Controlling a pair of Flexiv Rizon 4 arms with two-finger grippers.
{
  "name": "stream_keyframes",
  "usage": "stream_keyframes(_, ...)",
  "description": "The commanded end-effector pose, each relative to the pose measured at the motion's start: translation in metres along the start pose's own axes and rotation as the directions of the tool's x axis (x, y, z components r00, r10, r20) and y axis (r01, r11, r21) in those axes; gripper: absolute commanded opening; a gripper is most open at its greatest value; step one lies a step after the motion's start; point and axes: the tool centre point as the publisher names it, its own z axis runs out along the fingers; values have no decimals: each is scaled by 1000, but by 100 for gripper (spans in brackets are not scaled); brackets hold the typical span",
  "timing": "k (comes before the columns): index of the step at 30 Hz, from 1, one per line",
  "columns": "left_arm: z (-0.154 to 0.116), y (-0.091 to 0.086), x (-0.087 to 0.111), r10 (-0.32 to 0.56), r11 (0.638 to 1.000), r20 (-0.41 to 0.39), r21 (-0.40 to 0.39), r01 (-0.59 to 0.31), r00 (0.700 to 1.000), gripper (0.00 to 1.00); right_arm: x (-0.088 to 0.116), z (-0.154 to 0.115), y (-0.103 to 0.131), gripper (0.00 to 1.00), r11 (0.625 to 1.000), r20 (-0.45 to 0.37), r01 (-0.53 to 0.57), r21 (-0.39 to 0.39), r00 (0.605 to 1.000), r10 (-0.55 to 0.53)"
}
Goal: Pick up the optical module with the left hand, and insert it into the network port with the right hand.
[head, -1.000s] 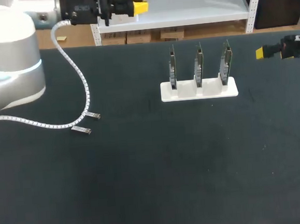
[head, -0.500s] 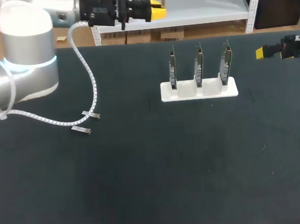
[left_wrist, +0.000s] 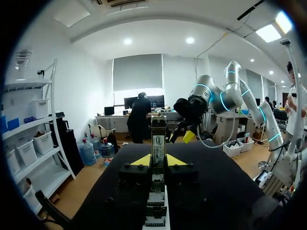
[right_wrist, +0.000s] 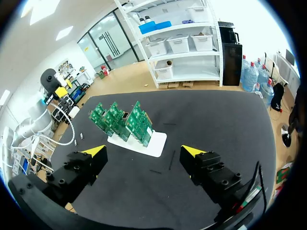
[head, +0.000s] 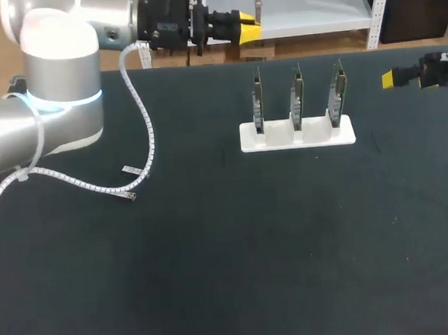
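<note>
My left gripper (head: 249, 29) hovers over the table's far edge, left of the rack, shut on a slim metal optical module (head: 258, 8) that stands up between its yellow tips. In the left wrist view the module (left_wrist: 158, 139) stands up from between the fingers of the gripper (left_wrist: 158, 160). Three green circuit boards (head: 296, 96) stand upright in a white rack (head: 298, 137) at the table's back middle. My right gripper (head: 392, 79) hangs open at the right edge, level with the boards. From its wrist view the right gripper (right_wrist: 144, 152) faces the boards (right_wrist: 122, 120), nothing between its fingers.
Two more small modules (head: 133, 169) (head: 127, 194) lie on the dark mat at the left, under the left arm's white spiral cable (head: 148, 135). The table's dark surface (head: 292, 247) stretches in front of the rack.
My left arm has swung right along the far edge, carrying the module a short way towards the rack. The right arm has stayed still.
</note>
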Motion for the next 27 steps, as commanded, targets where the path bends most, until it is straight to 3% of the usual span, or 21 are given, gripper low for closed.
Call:
stream_keyframes(1,4,0,6,-9,1000,-2,8,9,1000,0,0,0,0,100,1000,0,0,0,1000,0)
stream_keyframes(19,6,4,27,-65,998,-12,13,65,998,0,0,0,0,100,1000,0,0,0,1000,0)
stream_keyframes(27,2,8,33,-123,992,20,-10,123,992,0,0,0,0,100,1000,0,0,0,1000,0)
